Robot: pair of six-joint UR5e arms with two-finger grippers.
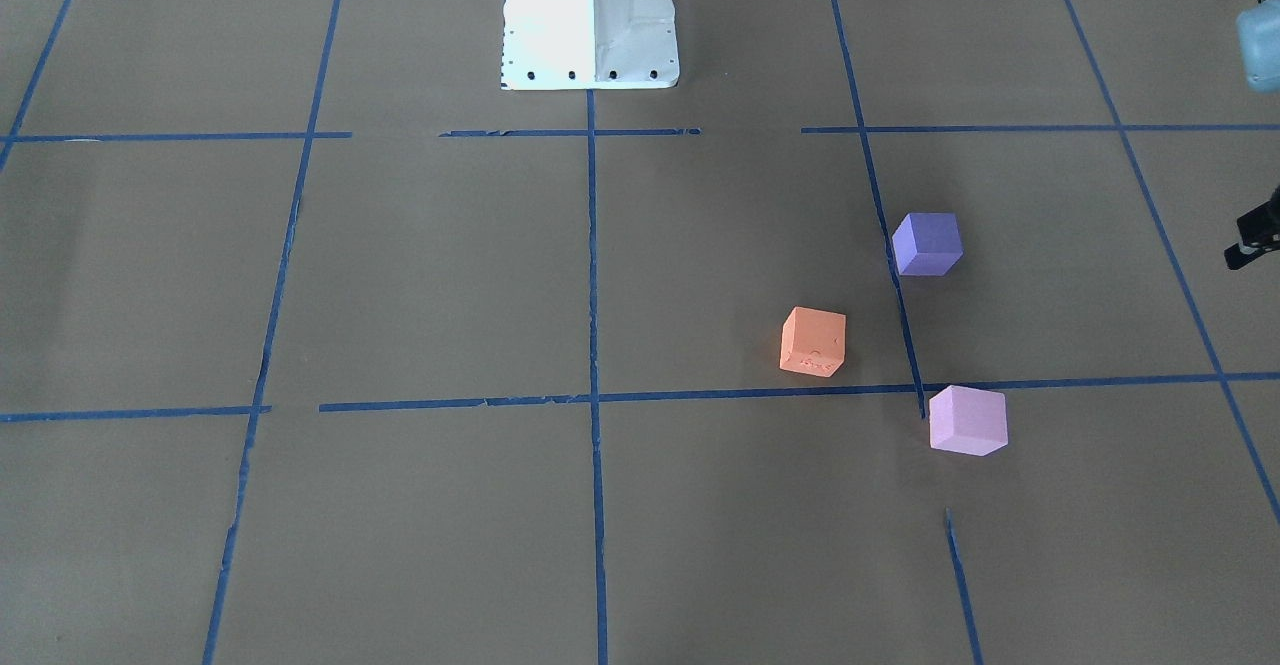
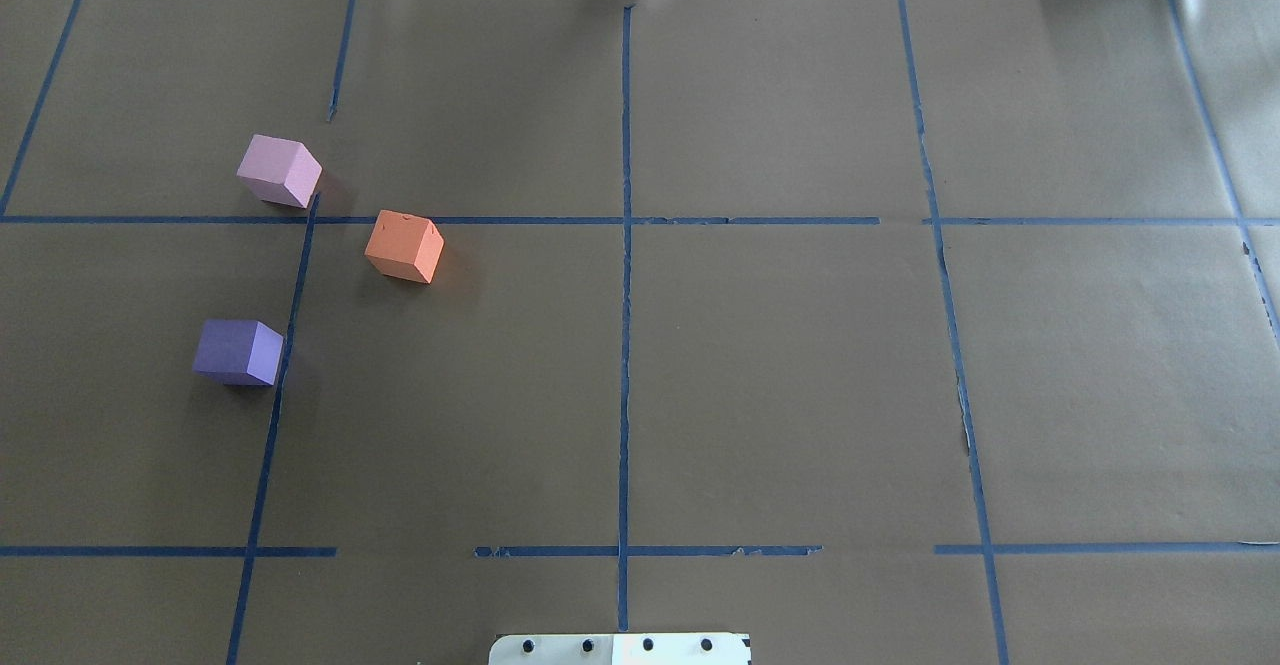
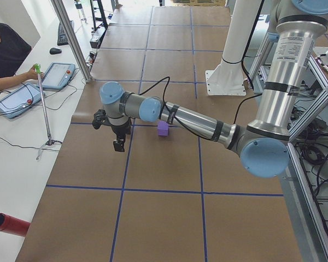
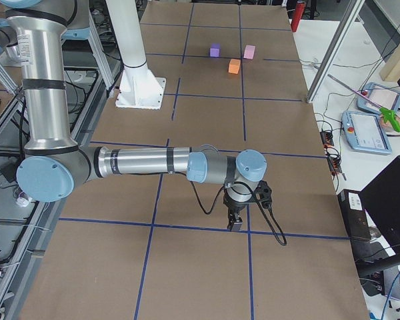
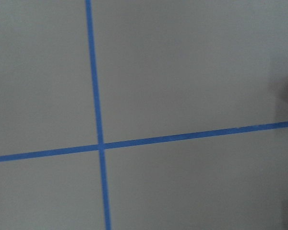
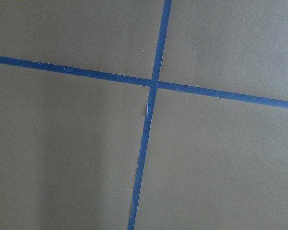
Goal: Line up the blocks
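Observation:
Three cubes lie apart on the brown table, on my left side. In the overhead view the pale pink-lilac cube [image 2: 279,171] is farthest, the orange cube [image 2: 404,247] is right of it, and the blue-violet cube [image 2: 238,352] is nearest me. The front-facing view shows the orange [image 1: 812,342], blue-violet [image 1: 927,243] and pink [image 1: 967,421] cubes too. My left gripper [image 3: 118,146] hangs above the table, left of the cubes and apart from them; I cannot tell its state. My right gripper [image 4: 235,225] hangs over the table's far right, away from the cubes [image 4: 234,65]; I cannot tell its state either.
Blue tape lines [image 2: 625,345] divide the table into squares. The white robot base [image 1: 590,20] stands at my edge of the table. An operator with tablets [image 3: 13,98] sits beyond the far edge. A red cylinder [image 3: 8,225] lies off the table.

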